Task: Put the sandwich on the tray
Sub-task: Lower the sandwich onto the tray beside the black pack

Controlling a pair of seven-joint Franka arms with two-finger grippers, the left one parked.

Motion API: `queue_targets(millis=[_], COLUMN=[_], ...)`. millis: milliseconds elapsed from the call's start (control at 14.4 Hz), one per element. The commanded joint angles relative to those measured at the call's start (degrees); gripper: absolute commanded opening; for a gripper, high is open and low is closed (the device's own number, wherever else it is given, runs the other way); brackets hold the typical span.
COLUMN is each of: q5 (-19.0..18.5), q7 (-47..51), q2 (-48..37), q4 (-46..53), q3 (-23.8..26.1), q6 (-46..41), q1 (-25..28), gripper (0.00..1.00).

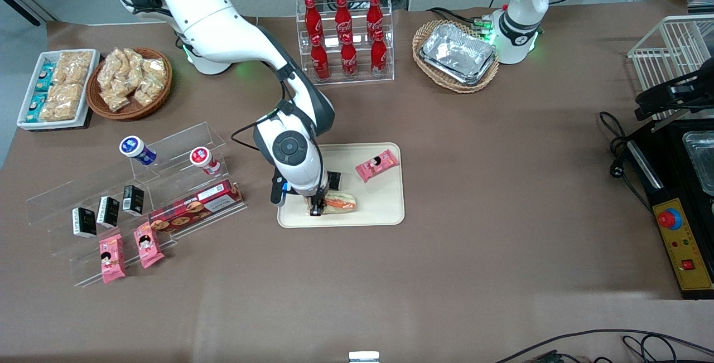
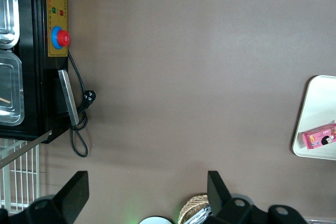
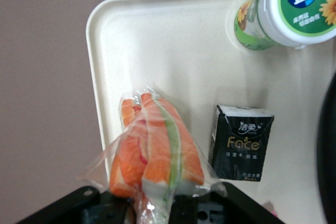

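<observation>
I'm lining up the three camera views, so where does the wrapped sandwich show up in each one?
Front view: the sandwich is held above the tray, near its edge nearest the camera, with the gripper at its end.
Right wrist view: the sandwich hangs from the gripper over the tray, beside a black carton.
Left wrist view: not in it; only a tray corner with the pink snack pack.
Shared landmark: the tray.

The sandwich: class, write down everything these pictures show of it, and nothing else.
The sandwich is a wedge in clear, crinkled plastic wrap, its orange and green filling between white bread facing the wrist camera. It is held above the cream tray, near the rim closest to the front camera, beside a small black carton. The end effector is at one end of it, fingers on either side of the wrap.
</observation>
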Motion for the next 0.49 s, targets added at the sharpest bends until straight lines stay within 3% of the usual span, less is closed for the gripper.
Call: queue_targets(millis=[0,418], q5=[-1.5,-5.6], q7=[1.0,1.5], q2=[1.8,3.2], q4=[1.8,2.3], q3=[-0.8,-1.0], q6=[0.8,1.5], q1=[0.7,1.1], gripper=[0.18,0.26])
